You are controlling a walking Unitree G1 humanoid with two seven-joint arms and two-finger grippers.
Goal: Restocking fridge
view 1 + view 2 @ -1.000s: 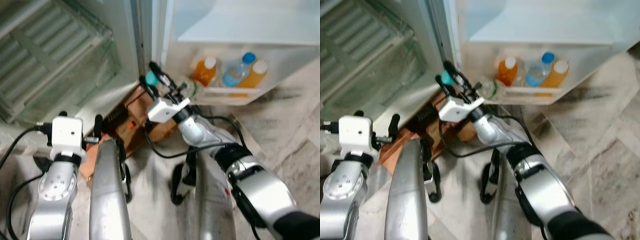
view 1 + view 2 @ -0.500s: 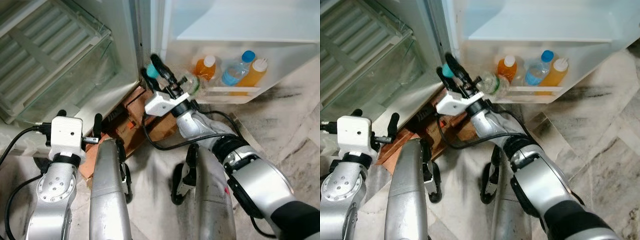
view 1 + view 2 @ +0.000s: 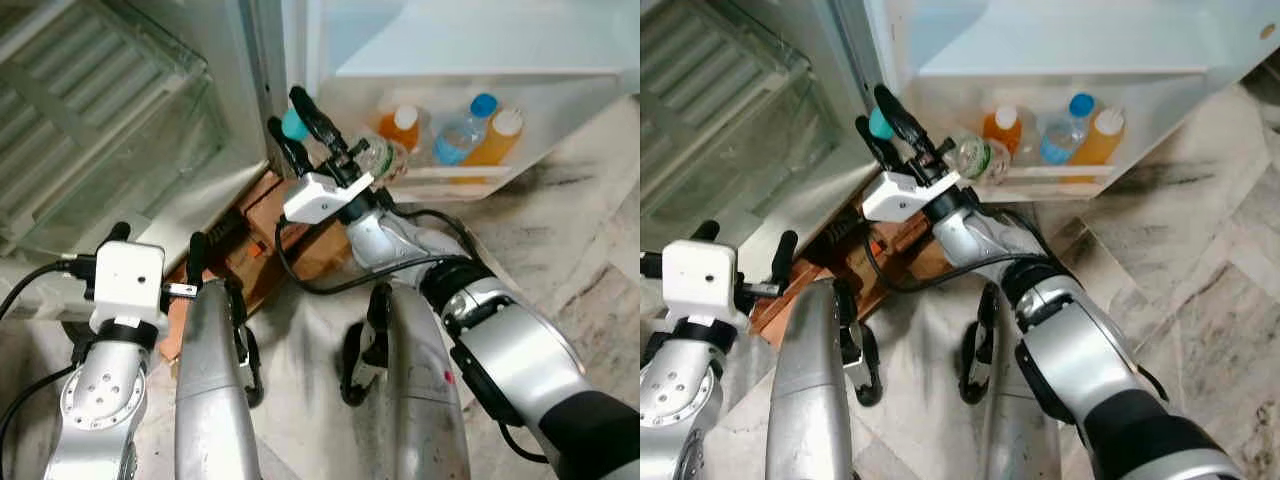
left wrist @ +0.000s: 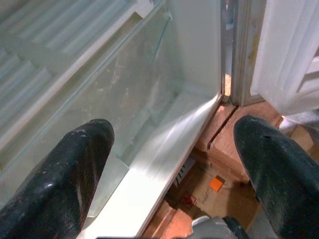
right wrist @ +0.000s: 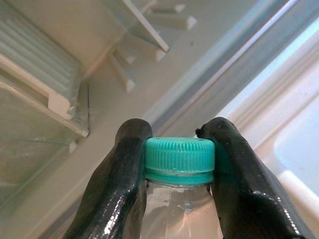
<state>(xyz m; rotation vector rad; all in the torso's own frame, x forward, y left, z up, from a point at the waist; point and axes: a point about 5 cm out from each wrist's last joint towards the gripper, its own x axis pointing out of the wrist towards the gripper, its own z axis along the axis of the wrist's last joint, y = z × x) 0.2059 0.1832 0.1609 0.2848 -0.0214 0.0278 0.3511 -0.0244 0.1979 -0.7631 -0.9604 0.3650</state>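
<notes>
My right gripper (image 3: 288, 116) is shut on the neck of a clear water bottle (image 3: 975, 157) just under its teal cap (image 5: 179, 154). It holds the bottle in front of the open fridge, between the cabinet's edge and the door shelf (image 3: 450, 172). The bottle's body lies beneath the gripper, toward the door shelf. On the door shelf stand two orange drink bottles (image 3: 400, 125) and a blue-capped water bottle (image 3: 462, 135). My left gripper (image 4: 174, 149) is open and low, pointing at the glass-fronted bottom drawer (image 4: 124, 99).
A cardboard box (image 3: 265, 240) and wooden pieces sit on the floor under the fridge's edge. Ribbed white shelves (image 3: 80, 90) fill the cabinet on the left. Marble floor (image 3: 590, 230) spreads to the right of the open door.
The view has shifted a little. My right gripper has lifted the bottle slightly higher, toward the fridge opening. The left arm has stayed where it was.
</notes>
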